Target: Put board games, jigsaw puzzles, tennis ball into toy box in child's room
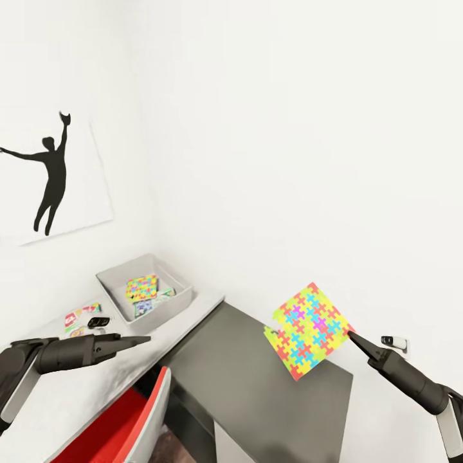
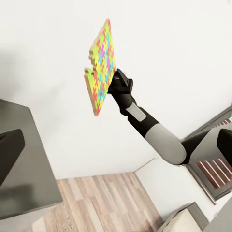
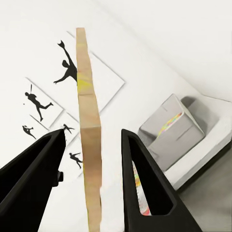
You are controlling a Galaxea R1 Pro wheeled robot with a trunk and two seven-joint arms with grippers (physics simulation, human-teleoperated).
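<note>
My right gripper (image 1: 352,335) is shut on one corner of a jigsaw puzzle (image 1: 310,330), holding it tilted in the air above the dark cabinet (image 1: 257,386). The right wrist view has this puzzle (image 3: 89,145) edge-on between the fingers (image 3: 145,183). The toy box (image 1: 183,297) stands on the table (image 1: 77,392) in the wall corner, with another jigsaw puzzle (image 1: 143,286) and a board game (image 1: 151,306) inside. Two board games (image 1: 82,315) lie on the table left of the box. My left gripper (image 1: 138,339) hovers over the table, open and empty. The tennis ball and bed are out of view.
A red and white chair (image 1: 122,431) sits tucked under the table's front edge. A silhouette poster (image 1: 51,173) hangs on the left wall, and my right wrist camera shows by my right arm. My left wrist camera shows beside the games.
</note>
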